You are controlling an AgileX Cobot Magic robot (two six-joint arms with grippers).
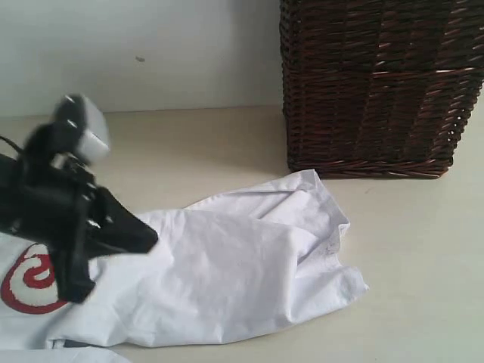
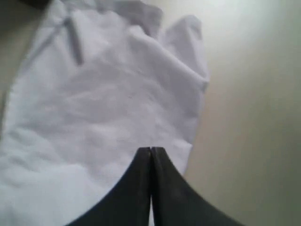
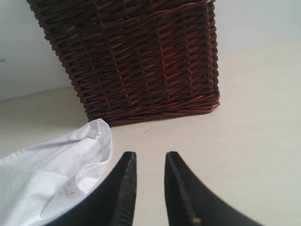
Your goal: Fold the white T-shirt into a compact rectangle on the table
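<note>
The white T-shirt (image 1: 242,280) lies crumpled on the pale cream table (image 1: 423,249), with a bit of red lettering (image 1: 30,281) showing at its left end. My left gripper (image 1: 148,240) hovers over the shirt's left part. In the left wrist view its jaws (image 2: 151,150) are pressed shut, with no cloth visible between them and the white T-shirt (image 2: 94,108) below. My right gripper (image 3: 150,156) is open over bare table beside a folded edge of the white T-shirt (image 3: 51,169). It does not show in the exterior view.
A tall dark brown wicker basket (image 1: 378,83) stands on the table behind the shirt's right end, close to it. The same basket (image 3: 141,56) faces the right gripper. A pale wall (image 1: 136,53) runs along the back.
</note>
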